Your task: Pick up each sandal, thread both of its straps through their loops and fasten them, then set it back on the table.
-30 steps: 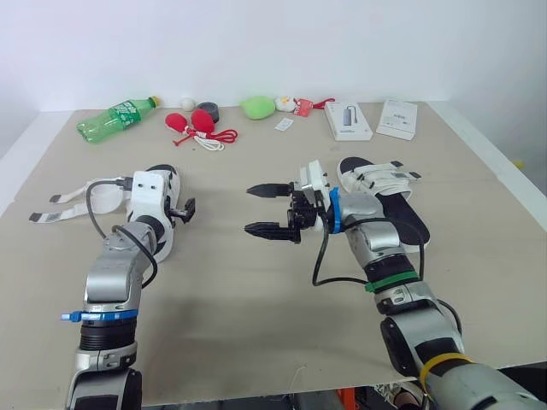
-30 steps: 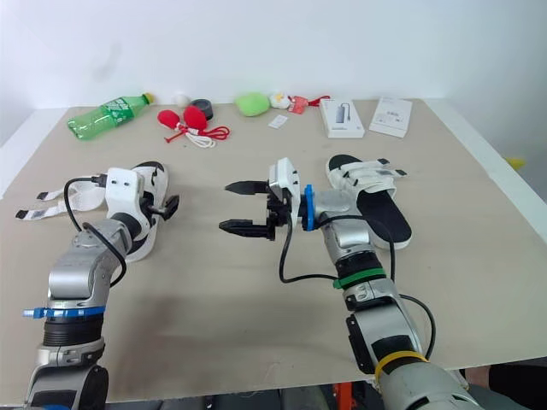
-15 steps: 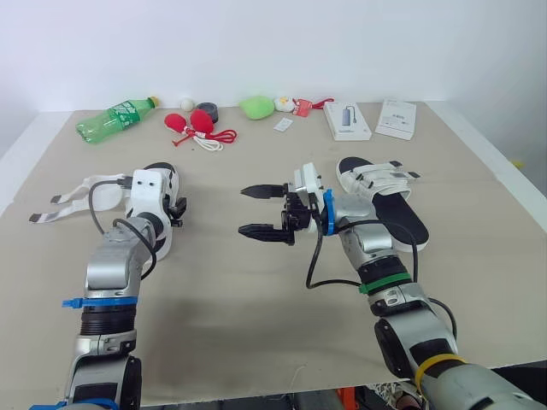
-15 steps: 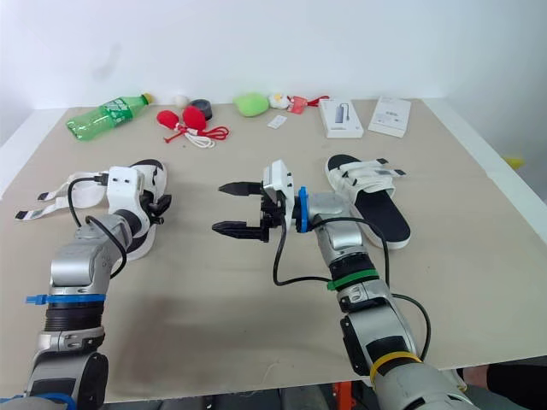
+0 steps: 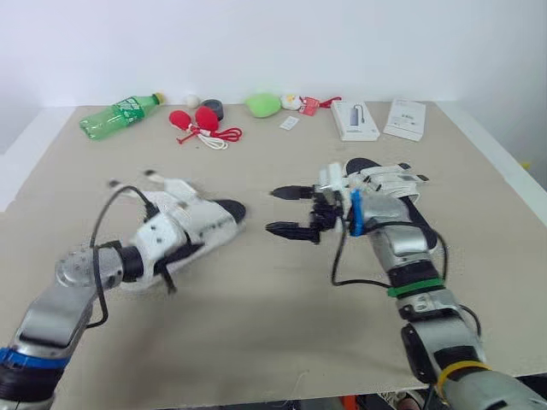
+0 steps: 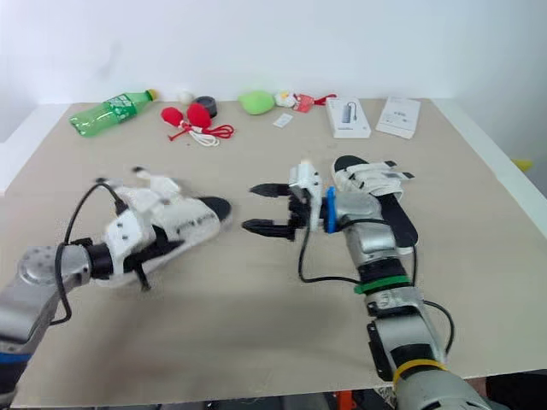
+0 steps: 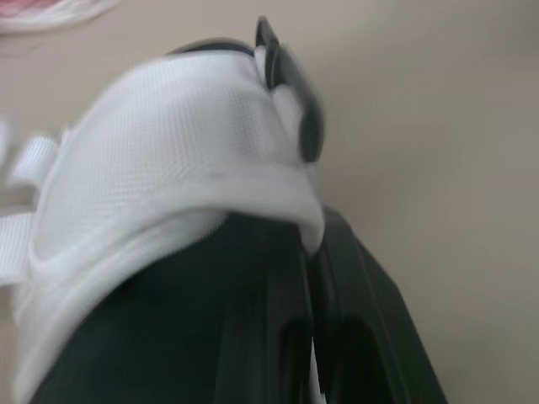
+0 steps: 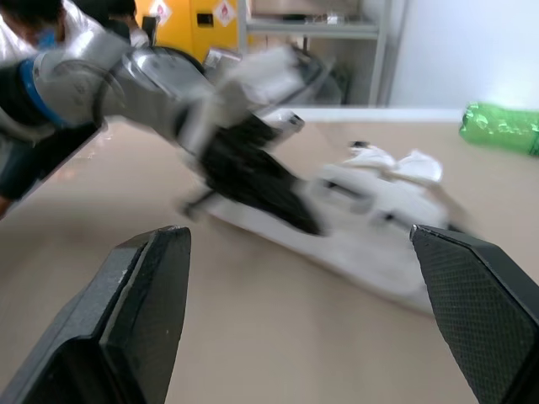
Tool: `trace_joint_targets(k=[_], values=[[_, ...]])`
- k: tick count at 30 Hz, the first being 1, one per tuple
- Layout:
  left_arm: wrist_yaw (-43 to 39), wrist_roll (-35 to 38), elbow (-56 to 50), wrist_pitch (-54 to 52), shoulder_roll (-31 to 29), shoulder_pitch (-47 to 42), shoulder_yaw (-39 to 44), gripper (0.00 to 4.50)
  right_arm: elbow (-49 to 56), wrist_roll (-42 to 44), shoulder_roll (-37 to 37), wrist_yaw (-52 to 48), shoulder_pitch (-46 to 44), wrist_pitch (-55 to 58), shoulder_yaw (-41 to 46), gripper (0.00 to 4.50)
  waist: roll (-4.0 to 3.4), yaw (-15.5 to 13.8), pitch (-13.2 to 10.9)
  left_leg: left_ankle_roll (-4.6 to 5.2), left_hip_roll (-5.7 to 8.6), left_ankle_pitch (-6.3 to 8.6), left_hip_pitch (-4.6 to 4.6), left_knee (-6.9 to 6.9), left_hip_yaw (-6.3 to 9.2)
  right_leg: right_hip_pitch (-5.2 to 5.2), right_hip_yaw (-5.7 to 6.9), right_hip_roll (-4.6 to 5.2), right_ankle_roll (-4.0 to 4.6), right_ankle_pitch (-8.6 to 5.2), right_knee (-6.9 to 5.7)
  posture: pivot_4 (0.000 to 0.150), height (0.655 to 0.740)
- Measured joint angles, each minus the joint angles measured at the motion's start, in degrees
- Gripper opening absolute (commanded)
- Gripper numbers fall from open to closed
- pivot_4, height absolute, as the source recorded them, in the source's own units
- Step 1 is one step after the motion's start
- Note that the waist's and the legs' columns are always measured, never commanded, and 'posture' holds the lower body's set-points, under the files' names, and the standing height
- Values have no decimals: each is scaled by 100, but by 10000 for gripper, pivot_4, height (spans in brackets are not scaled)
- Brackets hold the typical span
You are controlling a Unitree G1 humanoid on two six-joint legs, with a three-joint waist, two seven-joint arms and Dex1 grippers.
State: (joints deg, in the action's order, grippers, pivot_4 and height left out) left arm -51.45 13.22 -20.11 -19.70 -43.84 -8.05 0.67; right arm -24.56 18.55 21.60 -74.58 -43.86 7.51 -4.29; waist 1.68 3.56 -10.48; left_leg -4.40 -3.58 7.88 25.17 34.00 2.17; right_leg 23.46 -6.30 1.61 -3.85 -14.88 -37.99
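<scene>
A white-strapped sandal with a black sole (image 5: 203, 224) is being turned on the beige table (image 5: 256, 316), left of centre. My left gripper (image 7: 310, 278) is shut on the sandal's edge beside its white mesh strap (image 7: 168, 168). Loose strap ends trail back past the wrist. My right gripper (image 5: 273, 211) hovers open a short way to the right of the sandal's toe, with nothing between its fingers. The right wrist view looks at this sandal (image 8: 370, 210) between its fingers (image 8: 143, 320). A second sandal (image 5: 402, 192) lies flat on the right, partly behind my right arm.
Along the far edge of the table lie a green bottle (image 5: 115, 115), red bulbs with a cord (image 5: 201, 122), a green soft object (image 5: 262, 105) and two white boxes (image 5: 355, 120). Bare table stretches in front of both arms.
My left gripper has shut on the left sandal and swung it toward the centre. The right gripper stays open in about the same place. The head camera has shifted.
</scene>
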Motion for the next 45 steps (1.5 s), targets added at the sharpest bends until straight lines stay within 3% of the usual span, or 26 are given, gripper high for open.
trace_joint_targets(k=[4,8,19,36,42,43,44,45], values=[[-662,-194,-111,1063,-236,163,-372,714,649,-47,826,-33,612,611,14,45000,0,-67,-1,7,-4,3,-1,-1,-5,5,-4,-5,5,-12,0,1500,7400],[-920,-363,96,1685,-206,-29,-724,714,1085,-37,1135,-151,861,724,16,45000,0,-67,-1,8,-5,4,-7,0,-9,1,-7,-6,4,-12,-1,1500,7400],[-1504,-599,668,2856,-15,-572,-1339,714,1497,202,1197,-58,1391,853,60,45000,0,-74,-1,13,-5,5,-7,16,-9,-7,-9,-7,-3,-8,-3,1500,7400],[-1620,-778,959,3134,309,-964,-1702,714,1393,202,1267,-407,1395,683,-22,45000,0,-75,-1,16,-5,5,-8,32,-9,-14,-9,-8,-17,4,-8,1500,7400],[-1602,-743,747,2778,280,-810,-1715,19855,1235,177,1270,-448,1395,572,-23,45000,0,-74,-1,19,-5,3,-8,39,-9,-15,-11,-9,-11,5,-9,1500,7400],[-1596,-705,700,2657,268,-808,-1706,25800,1199,165,1274,-467,1393,553,-23,45000,0,-75,-1,21,-5,2,-8,40,-9,-15,-11,-9,-11,5,-10,1500,7400],[-1592,-639,627,2471,229,-809,-1652,25800,1155,144,1282,-511,1391,516,-24,45000,0,-74,-1,23,-5,1,-8,40,-9,-15,-11,-9,-10,6,-10,1500,7400],[-1592,-587,557,2346,182,-824,-1583,32661,1109,140,1304,-526,1390,500,-24,45000,0,-74,-1,23,-5,1,-8,41,-9,-15,-11,-8,-9,7,-10,1500,7400]])
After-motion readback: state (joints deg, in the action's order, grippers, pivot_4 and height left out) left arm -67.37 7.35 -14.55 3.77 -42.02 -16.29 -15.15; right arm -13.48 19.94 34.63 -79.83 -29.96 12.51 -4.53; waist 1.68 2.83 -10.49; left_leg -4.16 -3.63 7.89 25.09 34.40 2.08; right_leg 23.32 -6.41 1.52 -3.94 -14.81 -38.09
